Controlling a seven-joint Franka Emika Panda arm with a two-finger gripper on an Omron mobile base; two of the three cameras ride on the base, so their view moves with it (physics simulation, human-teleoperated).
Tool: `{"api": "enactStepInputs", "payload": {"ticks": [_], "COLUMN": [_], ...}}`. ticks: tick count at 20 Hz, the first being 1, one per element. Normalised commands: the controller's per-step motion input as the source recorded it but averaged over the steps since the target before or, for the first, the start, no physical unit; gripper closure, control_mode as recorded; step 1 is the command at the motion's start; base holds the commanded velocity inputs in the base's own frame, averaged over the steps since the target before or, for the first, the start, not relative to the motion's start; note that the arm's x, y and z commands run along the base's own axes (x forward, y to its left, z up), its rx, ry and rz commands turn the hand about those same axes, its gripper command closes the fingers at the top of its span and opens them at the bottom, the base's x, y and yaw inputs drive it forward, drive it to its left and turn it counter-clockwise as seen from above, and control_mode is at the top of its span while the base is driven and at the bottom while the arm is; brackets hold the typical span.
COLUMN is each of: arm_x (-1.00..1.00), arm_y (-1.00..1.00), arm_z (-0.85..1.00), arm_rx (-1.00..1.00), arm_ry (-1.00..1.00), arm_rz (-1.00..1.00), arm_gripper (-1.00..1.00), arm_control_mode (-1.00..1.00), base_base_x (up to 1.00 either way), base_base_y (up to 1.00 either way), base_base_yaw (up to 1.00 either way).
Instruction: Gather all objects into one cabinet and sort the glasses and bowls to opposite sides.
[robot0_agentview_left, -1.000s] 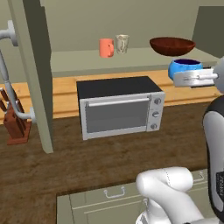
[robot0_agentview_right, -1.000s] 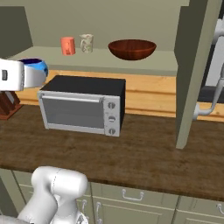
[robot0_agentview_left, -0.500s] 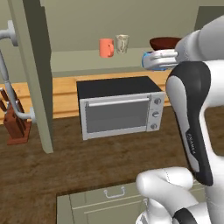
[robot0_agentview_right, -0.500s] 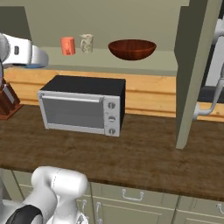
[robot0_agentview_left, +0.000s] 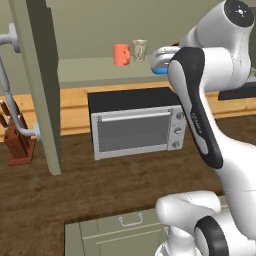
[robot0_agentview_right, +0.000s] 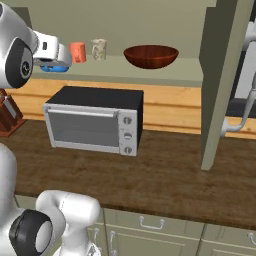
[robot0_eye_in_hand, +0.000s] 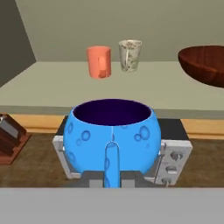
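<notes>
A home kitchen, computer-rendered. A dark wooden worktop (robot0_agentview_right: 165, 175) carries a toaster oven (robot0_agentview_right: 95, 122) with a glass door and three knobs on its right side, and a wooden knife block (robot0_agentview_left: 17, 142) stands at the far left. Above, an open sage-green wall cabinet (robot0_agentview_right: 220, 80) has a pale shelf holding an orange-red cup (robot0_eye_in_hand: 99, 61), a patterned cream cup and a dark red-brown bowl (robot0_agentview_right: 151, 55). Pale drawer fronts (robot0_agentview_right: 150, 227) with small handles run along the near side below the worktop.
</notes>
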Motion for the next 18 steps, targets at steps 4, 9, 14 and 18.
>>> {"api": "enactStepInputs", "payload": {"ticks": [4,9,14,18], "arm_x": [0.62,0.51,0.45,0.46], "arm_y": [0.05,0.14,0.31,0.09], "arm_z": [-0.41,-0.27,-0.22,-0.06], "arm_rx": [-0.01,-0.02,-0.03,0.00], "arm_ry": [0.00,-0.05,-0.05,-0.01], "arm_rz": [0.00,0.00,0.00,0.00], "arm_gripper": [1.00,1.00,1.00,1.00], "arm_control_mode": [-1.00,-1.00,-1.00,-1.00], "base_base_x": [0.00,0.00,0.00,0.00], "base_base_y": [0.00,0.00,0.00,0.00], "base_base_yaw": [0.00,0.00,0.00,0.00]}}
